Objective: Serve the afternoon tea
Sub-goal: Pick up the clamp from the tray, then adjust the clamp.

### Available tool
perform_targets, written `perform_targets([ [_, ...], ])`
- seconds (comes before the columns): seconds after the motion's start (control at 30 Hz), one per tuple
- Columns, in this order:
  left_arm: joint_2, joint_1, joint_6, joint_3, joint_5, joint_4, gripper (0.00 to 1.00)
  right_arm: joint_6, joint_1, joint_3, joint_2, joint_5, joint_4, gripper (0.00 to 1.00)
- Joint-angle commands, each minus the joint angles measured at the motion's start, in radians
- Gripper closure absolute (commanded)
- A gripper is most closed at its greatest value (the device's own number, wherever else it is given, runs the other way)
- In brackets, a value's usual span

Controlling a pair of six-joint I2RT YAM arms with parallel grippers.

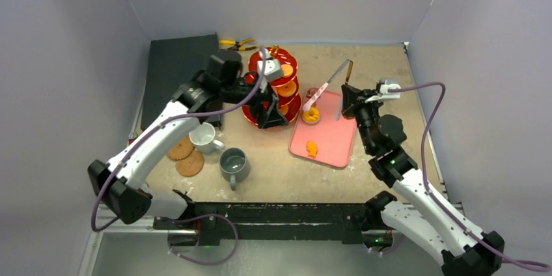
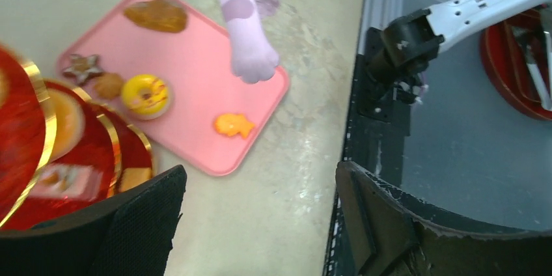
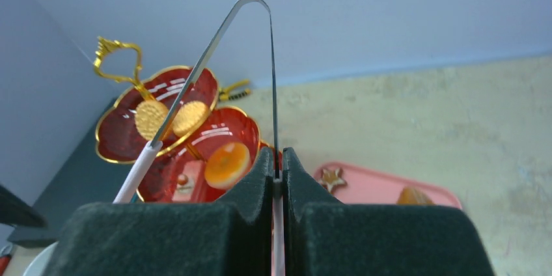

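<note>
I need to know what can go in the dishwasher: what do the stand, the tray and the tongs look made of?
The stand looks like glossy red plastic or glass, going by the white glints, with gold metallic rims and handle. The tray looks like matte pink plastic: even colour, rounded corners. The tongs are a thin shiny metal strip with soft-looking pink paw tips, perhaps silicone.

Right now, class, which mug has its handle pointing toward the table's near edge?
The grey mug; the white mug turns its handle sideways instead.
</note>
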Motion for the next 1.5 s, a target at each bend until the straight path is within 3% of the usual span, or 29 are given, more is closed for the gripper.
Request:
perform_targets([
  [0.0,0.084,-0.083,-0.071,0.075,0.037,0.112,0.14,-0.113,0.013,-0.036,-0.023,-0.035,0.249,1.00],
  [0.27,0.205,-0.136,-0.106,0.166,0.014,0.149,0.15,-0.140,0.034,-0.043,-0.043,-0.077,0.286,1.00],
  [0.43,0.286,-0.147,-0.088,0.271,-0.023,0.119,0.22,-0.140,0.037,-0.041,-0.049,-0.113,0.286,1.00],
  [0.53,0.311,-0.154,-0.083,0.296,-0.030,0.121,0.35,-0.129,0.044,-0.036,-0.047,-0.128,0.281,1.00],
  [0.7,0.304,-0.158,0.000,0.289,-0.053,0.083,0.68,-0.073,0.045,-0.034,-0.053,-0.151,0.273,1.00],
  [0.83,0.277,-0.158,0.077,0.279,-0.084,0.053,0.83,-0.012,0.045,-0.012,-0.041,-0.191,0.242,1.00],
  [0.9,0.260,-0.161,0.131,0.277,-0.103,0.041,0.91,0.031,0.045,0.009,-0.024,-0.266,0.192,0.93],
  [0.97,0.238,-0.161,0.200,0.271,-0.133,0.037,1.00,0.045,0.045,0.053,-0.009,-0.317,0.107,0.80],
  [1.13,0.154,-0.161,0.331,0.219,-0.144,0.039,1.00,0.069,0.042,0.099,-0.061,-0.454,-0.027,0.33],
  [1.3,0.068,-0.162,0.402,0.156,-0.129,0.055,1.00,0.109,0.031,0.128,-0.085,-0.679,-0.103,0.02],
  [1.47,0.035,-0.162,0.421,0.135,-0.122,0.047,1.00,0.133,0.026,0.231,0.009,-0.846,-0.141,0.01],
])
